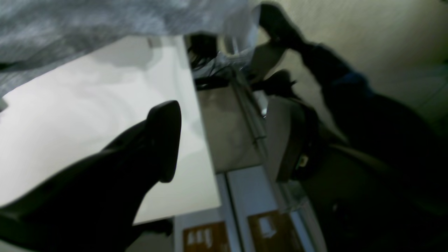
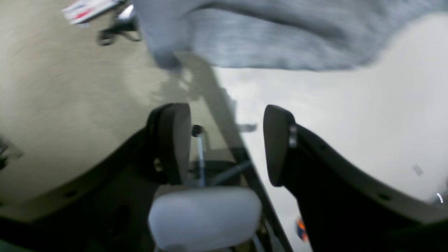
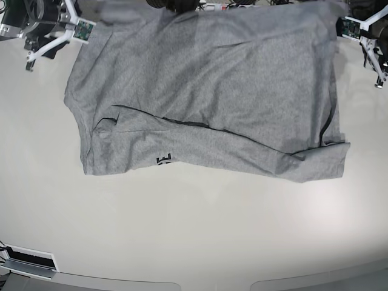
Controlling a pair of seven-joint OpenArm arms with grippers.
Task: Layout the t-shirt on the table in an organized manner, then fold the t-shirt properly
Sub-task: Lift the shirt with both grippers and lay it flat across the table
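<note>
1. T-shirt fills the top-left corner of the left wrist view, a blurred grey mass above the desk. We see both fingers of the left pincer; nothing is pinched.
2. In the right wrist view, the right pincer is spread and empty below the t-shirt's hem.
3. In the base view, the t-shirt lies folded near the desk's far edge; we judge a sloppy regrasp could drag it off. We read only a partial black letter, perhaps "E".

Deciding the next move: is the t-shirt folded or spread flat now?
Partly folded: the t-shirt has its lower edge doubled over, lettering peeking out.
</note>
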